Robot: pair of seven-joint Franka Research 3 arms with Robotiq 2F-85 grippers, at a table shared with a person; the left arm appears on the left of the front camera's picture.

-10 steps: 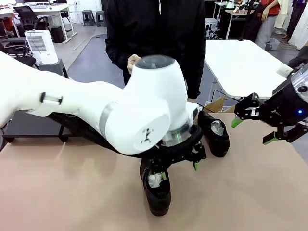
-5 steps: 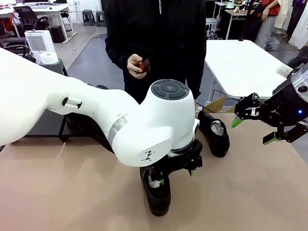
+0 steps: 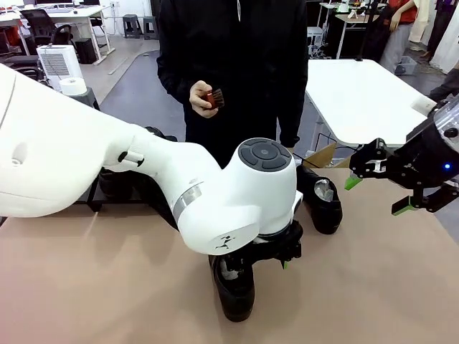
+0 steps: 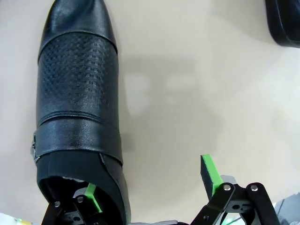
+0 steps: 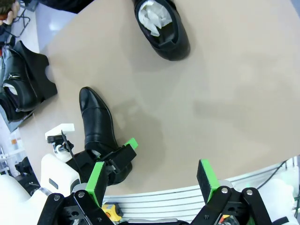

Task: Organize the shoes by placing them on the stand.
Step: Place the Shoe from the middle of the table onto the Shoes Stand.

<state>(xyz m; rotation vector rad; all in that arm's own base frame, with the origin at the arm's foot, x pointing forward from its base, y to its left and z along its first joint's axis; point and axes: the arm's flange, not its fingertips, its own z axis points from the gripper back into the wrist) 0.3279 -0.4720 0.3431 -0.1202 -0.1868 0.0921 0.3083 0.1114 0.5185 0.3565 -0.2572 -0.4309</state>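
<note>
Left wrist view: the left tool [image 4: 150, 180] gapes wide, gripping nothing, one finger [image 4: 91, 196] inside the heel opening of a shoe [image 4: 77, 93] on the worktop [image 4: 211, 93], the other outside it. The right tool [image 5: 151, 176] hangs wide open and empty, a second shoe [image 5: 161, 28] well ahead.

Just behind the right gripper [image 3: 376, 196] stands a white table [image 3: 366, 100], with an open cardboard box [image 3: 323, 154] at its near corner. Far off to the gripper's left, across the grey floor [image 3: 136, 93], are a white ribbed appliance [image 3: 61, 64], a black office chair [image 3: 39, 25] and dark stools [image 3: 140, 25].
</note>
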